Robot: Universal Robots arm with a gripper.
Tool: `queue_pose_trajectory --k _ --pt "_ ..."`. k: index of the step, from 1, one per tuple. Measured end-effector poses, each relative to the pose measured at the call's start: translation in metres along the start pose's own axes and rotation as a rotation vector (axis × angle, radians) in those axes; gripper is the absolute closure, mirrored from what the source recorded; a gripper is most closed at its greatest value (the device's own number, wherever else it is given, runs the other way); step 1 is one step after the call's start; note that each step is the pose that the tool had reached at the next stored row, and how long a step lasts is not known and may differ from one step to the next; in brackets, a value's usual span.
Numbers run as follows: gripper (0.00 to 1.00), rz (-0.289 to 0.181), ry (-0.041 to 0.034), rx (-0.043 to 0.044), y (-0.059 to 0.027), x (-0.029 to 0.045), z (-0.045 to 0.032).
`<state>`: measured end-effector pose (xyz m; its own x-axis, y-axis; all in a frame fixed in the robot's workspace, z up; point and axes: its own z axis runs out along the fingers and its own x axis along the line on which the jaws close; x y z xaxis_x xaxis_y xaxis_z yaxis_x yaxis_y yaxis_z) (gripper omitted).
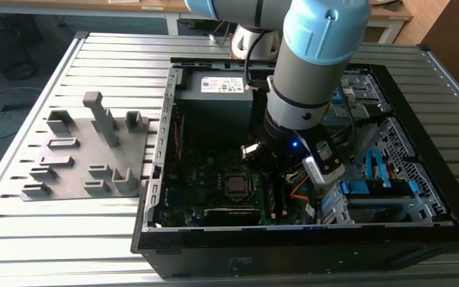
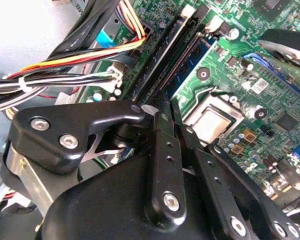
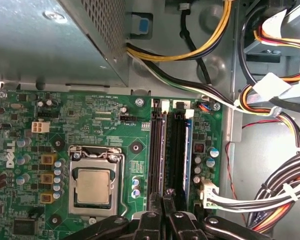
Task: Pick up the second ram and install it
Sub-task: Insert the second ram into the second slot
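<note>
Tabletop (image 1: 22,239) of metal slats carried, at the left of the exterior view, a grey plastic fixture (image 1: 70,173) with upright posts. No stick was seen on it. To its right lay an open computer case (image 1: 293,239), with the motherboard (image 1: 198,191) exposed and the processor (image 1: 235,185) near the lower middle. The arm (image 1: 317,72) reached down into the case right of the processor. A blue drive bay (image 1: 373,186) sat further right.

In the first wrist view, the processor socket (image 3: 92,186) lay at lower left. The memory slots (image 3: 157,150) ran vertically at centre and bundled cables (image 3: 275,185) filled the right side. A blue-edged memory stick (image 3: 188,155) stood seated in the rightmost slot. Just left of it, a dark narrow strip ran along the neighbouring slot from the fingertips. This was taken to be the second ram (image 3: 177,160), seen edge-on.

In the second wrist view, the gripper (image 2: 169,107) was poised at the near end of those slots. The fingers (image 2: 166,145) were drawn together with barely a gap. Whether they clamped the second ram or merely sat over it could not be determined.
</note>
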<state>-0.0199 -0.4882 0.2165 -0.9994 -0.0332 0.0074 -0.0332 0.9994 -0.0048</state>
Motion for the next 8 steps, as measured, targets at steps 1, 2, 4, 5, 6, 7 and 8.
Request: queue_pose_trajectory --k 1,2,4,5,6,7,8 --pt "0.87 0.0 0.0 -0.0001 0.0 0.0 0.001" --pt "0.87 0.0 0.0 -0.0001 0.0 0.0 0.0019" --pt "0.87 0.0 0.0001 0.0 0.0 0.0 0.0025" --pt "0.87 0.0 0.0001 0.0001 0.0 0.0 0.0025" --pt "0.87 0.0 0.0001 0.0001 0.0 0.0 0.0026" --pt "0.87 0.0 0.0001 0.0001 0.0 0.0 0.0026" --pt "0.87 0.0 0.0 0.0 0.0 0.0 0.0026"
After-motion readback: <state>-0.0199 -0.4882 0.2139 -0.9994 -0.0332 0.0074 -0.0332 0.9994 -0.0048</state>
